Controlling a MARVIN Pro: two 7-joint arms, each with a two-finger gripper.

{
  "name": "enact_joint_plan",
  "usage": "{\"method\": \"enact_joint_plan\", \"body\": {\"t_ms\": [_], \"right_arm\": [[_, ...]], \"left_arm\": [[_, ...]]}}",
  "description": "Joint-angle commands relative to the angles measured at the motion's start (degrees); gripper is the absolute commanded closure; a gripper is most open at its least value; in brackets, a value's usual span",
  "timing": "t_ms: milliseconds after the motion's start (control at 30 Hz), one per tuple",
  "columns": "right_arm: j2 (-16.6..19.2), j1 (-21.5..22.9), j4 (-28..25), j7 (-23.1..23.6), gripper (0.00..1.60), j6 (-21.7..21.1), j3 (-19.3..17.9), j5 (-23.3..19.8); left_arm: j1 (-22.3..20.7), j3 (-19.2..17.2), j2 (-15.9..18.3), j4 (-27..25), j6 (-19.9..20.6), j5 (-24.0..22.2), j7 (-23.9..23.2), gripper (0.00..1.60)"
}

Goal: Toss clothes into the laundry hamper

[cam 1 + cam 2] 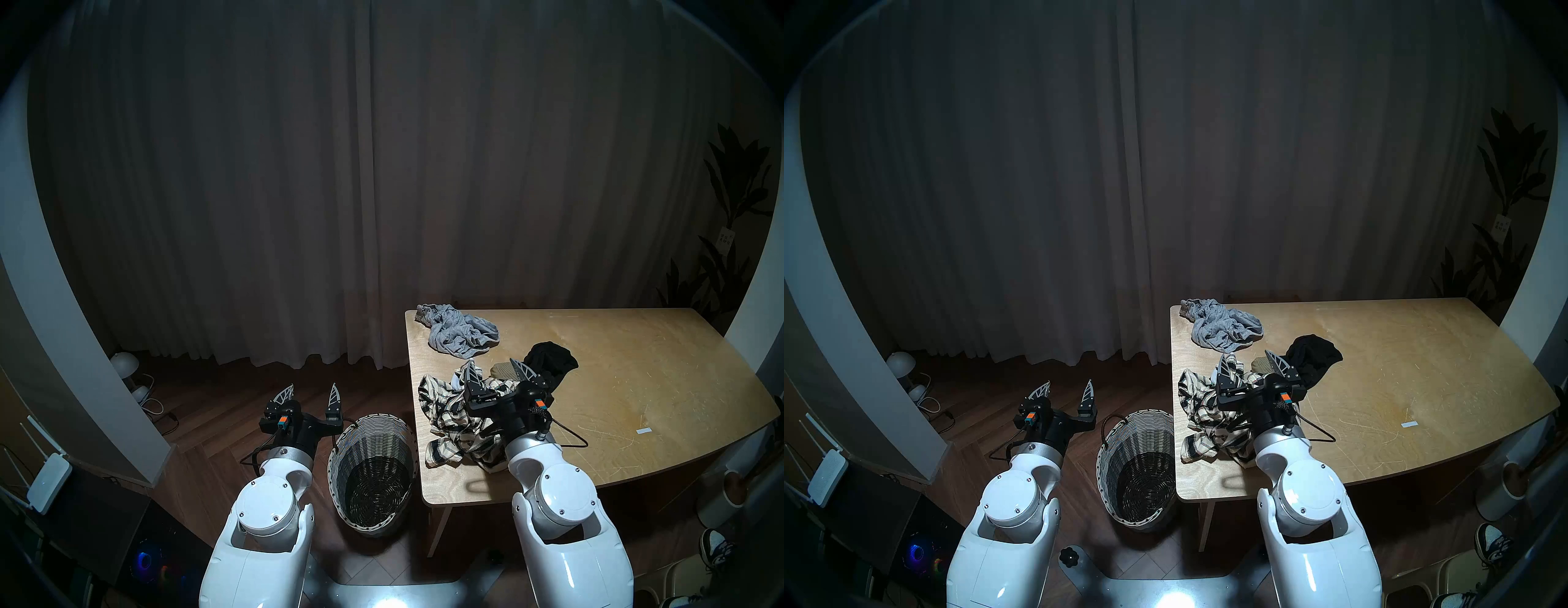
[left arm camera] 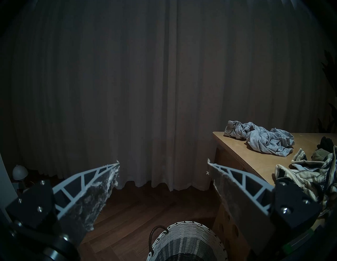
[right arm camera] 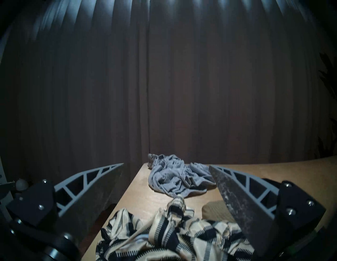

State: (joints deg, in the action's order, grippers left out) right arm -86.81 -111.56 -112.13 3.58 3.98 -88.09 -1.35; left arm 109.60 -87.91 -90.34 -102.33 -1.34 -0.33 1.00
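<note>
Wicker hamper (image 1: 373, 471) empty; clothes (image 1: 449, 420) tabled

Clothes (image 1: 449, 420) on table (image 1: 636, 382), hamper (image 1: 373, 467) left.

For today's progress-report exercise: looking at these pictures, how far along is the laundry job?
Done: nothing; the hamper looks empty. In hand: nothing; the left pincer and right pincer are open. Left: all four on the table, namely the striped garment, grey garment, black garment and olive-tan knit.
</note>
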Motion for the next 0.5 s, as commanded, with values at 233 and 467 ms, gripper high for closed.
{"method": "enact_joint_plan", "body": {"t_ms": [233,467], "right_arm": [[7.94,-7.14,-10.7,8.22,0.0,-12.64,-4.18,-0.35],[7.6,0.26,-3.05,9.72,0.0,-18.83,-4.21,-1.55]], "left_arm": [[-0.83,-2.83,3.31,-1.89,-0.92,2.7,0.69,0.0],[0.83,-7.94,6.33,-6.0,-1.37,2.24,-0.08,0.0]]}}
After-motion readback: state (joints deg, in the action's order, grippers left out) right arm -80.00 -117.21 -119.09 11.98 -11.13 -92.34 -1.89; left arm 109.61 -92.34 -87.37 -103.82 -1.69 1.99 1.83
